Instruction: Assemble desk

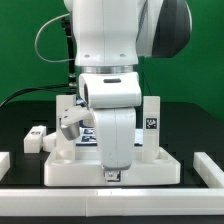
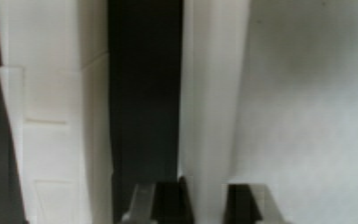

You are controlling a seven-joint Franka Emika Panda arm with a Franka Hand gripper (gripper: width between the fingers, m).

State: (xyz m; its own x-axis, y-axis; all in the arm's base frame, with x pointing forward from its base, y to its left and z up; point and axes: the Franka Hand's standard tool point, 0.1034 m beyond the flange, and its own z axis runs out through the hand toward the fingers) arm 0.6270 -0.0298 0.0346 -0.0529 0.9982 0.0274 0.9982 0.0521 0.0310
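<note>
Desk panel (image 1: 158,170) lies flat on the black table (image 1: 20,125), directly under and around the gripper (image 1: 112,176), which reaches down to the panel's near edge. One white leg (image 1: 151,122) stands upright on the panel's back corner at the exterior view's right, another at its back left, and a smaller loose leg (image 1: 35,138) lies well apart at the left. A white rail (image 1: 110,208) borders the table in front, and a green wall (image 1: 20,40) stands behind. The arm hangs straight down, its wrist vertical. In the wrist view both fingers (image 2: 155,200) straddle a white plastic strip (image 2: 204,100); whether they clamp it I cannot tell.
</note>
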